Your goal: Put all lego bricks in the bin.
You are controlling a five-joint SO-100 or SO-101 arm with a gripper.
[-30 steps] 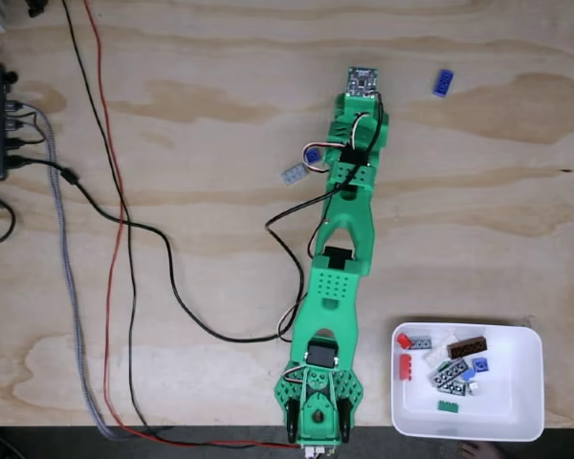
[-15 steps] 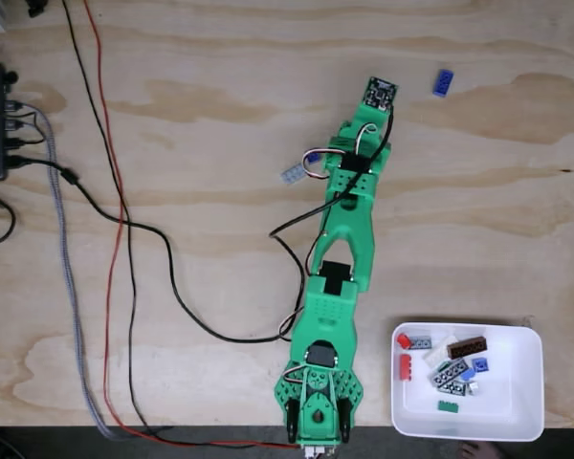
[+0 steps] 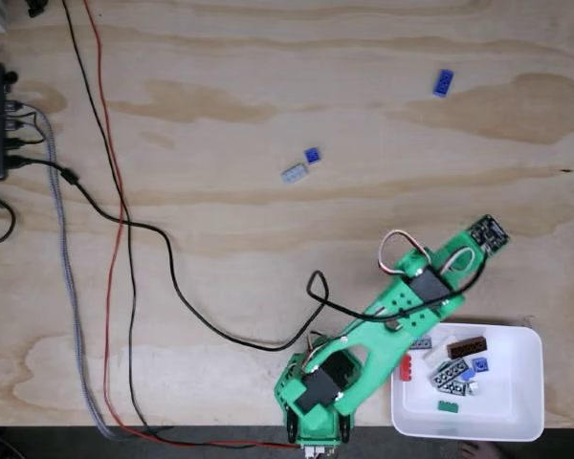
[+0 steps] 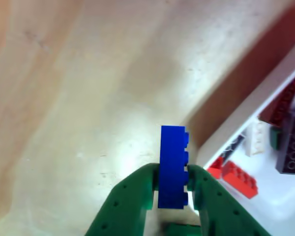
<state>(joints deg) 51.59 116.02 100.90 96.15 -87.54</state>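
While I watched the fixed view, the green arm (image 3: pixel 383 320) lay folded low and slanted from its base at the bottom edge up toward the right, its wrist over the bench (image 3: pixel 220 86) just above the top left corner of the bin (image 3: pixel 517 413). In the other view the claw (image 4: pixel 173 184) was clamped on a blue brick (image 4: pixel 172 166), held upright on its end with the studs facing right, above bare wood just left of the bin's white rim (image 4: pixel 246 118).

Half a second earlier the arm had been stretched straight up the bench, reaching past the two small bricks near the middle; it had since swung round to the right and drawn back toward the bin.

I counted three bricks loose on the bench in the fixed view: a blue one (image 3: pixel 443 83) far up at the right, and a small blue one (image 3: pixel 312 155) touching a grey one (image 3: pixel 294 173) near the centre. In the bin lay roughly nine more, red, grey, brown, white, blue and green, though the arm hid part of the pile.
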